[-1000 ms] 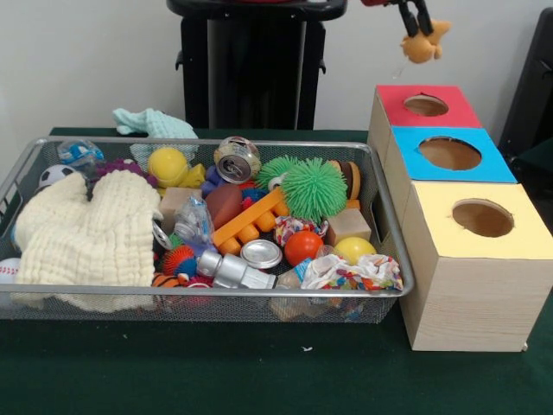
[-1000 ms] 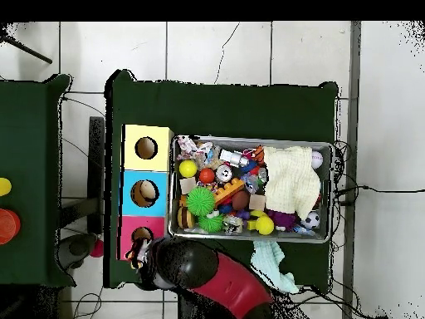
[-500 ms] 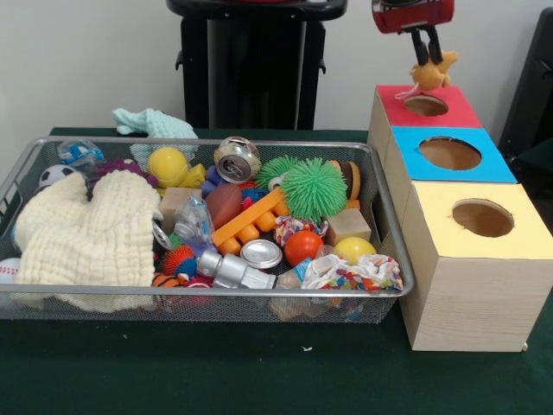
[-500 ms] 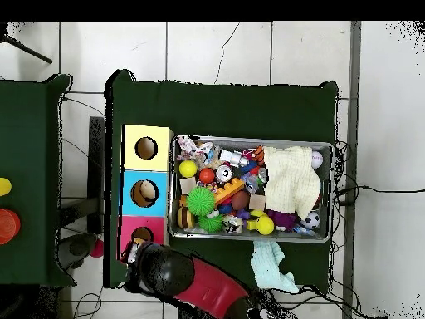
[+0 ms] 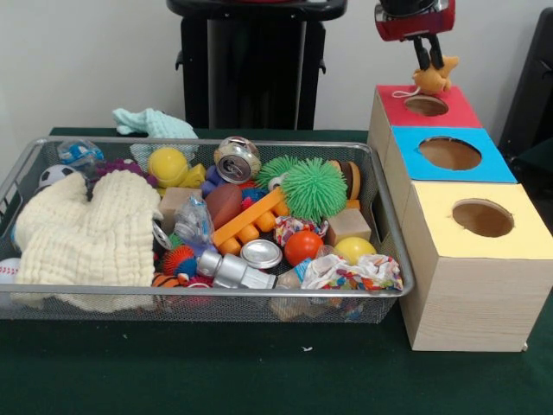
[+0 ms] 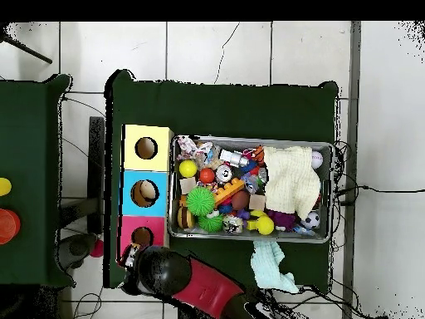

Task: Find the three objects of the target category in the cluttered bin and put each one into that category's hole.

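My gripper (image 5: 429, 66) hangs at the top right, shut on a small yellow-orange plush toy (image 5: 433, 79). The toy's white cord loop (image 5: 402, 92) dangles to the left. The toy hangs just above the far edge of the red-surrounded hole (image 5: 426, 105) in the pale wooden box (image 5: 471, 298). In the overhead view the arm (image 6: 170, 272) covers the gripper, beside the red hole (image 6: 142, 236). The wire mesh bin (image 5: 259, 292) is full of clutter; it also shows in the overhead view (image 6: 249, 139). An orange, black-striped toy (image 5: 164, 280) lies low at the bin's front, half hidden.
The blue-surrounded hole (image 5: 449, 153) and the yellow-surrounded hole (image 5: 482, 218) lie nearer the camera on the same box. The bin holds a cream cloth (image 5: 86, 238), a green spiky ball (image 5: 313, 188), a can (image 5: 238, 158) and yellow balls. A mint cloth (image 5: 151, 121) lies behind the bin.
My gripper has come down with the plush toy from high above the box to just over the red hole, with only a slight shift in the last half second.
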Controlling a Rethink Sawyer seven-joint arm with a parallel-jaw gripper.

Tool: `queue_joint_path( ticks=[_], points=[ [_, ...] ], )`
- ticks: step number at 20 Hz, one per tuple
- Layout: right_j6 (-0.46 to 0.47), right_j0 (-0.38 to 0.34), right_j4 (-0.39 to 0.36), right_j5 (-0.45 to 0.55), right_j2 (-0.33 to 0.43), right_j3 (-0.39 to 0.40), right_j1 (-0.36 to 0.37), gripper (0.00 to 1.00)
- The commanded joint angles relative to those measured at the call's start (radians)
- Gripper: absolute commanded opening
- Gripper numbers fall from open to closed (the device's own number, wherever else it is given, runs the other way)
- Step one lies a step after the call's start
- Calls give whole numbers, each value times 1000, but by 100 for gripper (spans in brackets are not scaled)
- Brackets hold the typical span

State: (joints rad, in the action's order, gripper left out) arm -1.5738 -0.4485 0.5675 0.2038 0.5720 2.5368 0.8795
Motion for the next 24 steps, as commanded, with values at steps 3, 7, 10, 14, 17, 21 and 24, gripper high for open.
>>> queue_joint_path(
  ticks=[3, 7, 10, 14, 17, 21, 24],
  points=[
    [-258, -2, 35, 33, 54, 3, -31, 0],
    [-267, -11, 28, -2, 72, 11, -35, 0],
    [-248, 10, 8, -15, 38, -2, -16, 0],
    [-225, 44, -2, -1, -22, -30, 27, 0],
    [-215, 54, -5, -1, -40, -44, 34, 0],
    [-190, 68, -9, 7, -78, -79, 26, 0],
    [-181, 77, -8, 19, -98, -100, 24, 0]
  ],
)
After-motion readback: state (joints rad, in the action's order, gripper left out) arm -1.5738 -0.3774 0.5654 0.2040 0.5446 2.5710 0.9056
